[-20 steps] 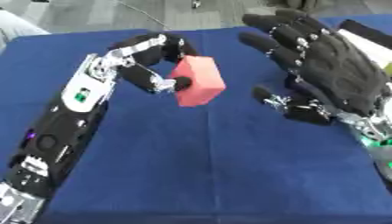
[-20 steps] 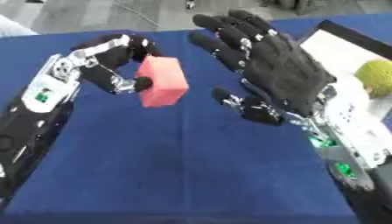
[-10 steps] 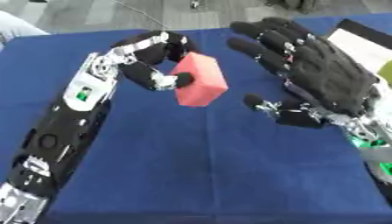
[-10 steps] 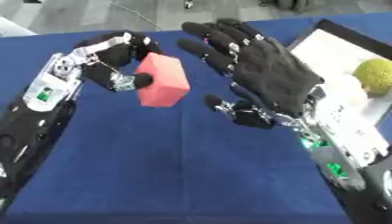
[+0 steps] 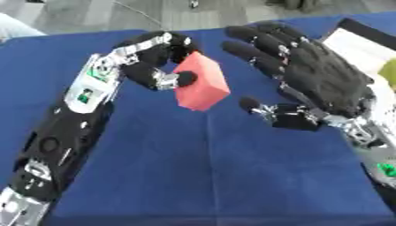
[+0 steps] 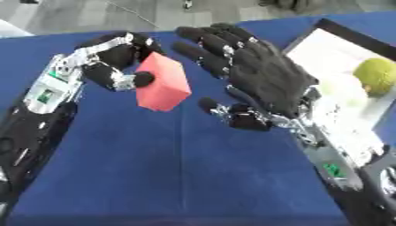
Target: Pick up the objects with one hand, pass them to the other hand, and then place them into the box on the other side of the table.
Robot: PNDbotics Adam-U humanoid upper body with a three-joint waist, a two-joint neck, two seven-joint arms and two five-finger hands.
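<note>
Red block (image 5: 201, 84) held above the blue bench (image 5: 201, 176), clamped by the left hand (image 5: 151, 62): curled fingers (image 5: 154, 42) over its top at about 11 o'clock, thumb tip pressed on its near face at 9 o'clock. Right hand (image 6: 267, 81) just beside the block at 3 o'clock, fingers (image 6: 205, 42) spread and straight, reaching past its upper corner, thumb (image 6: 224, 110) below at 5 o'clock, apart from the block. Cannot tell whether any fingertip touches it. White box (image 6: 333, 53) at the bench's 2 o'clock edge, a yellow-green ball (image 6: 375, 75) lying inside.
</note>
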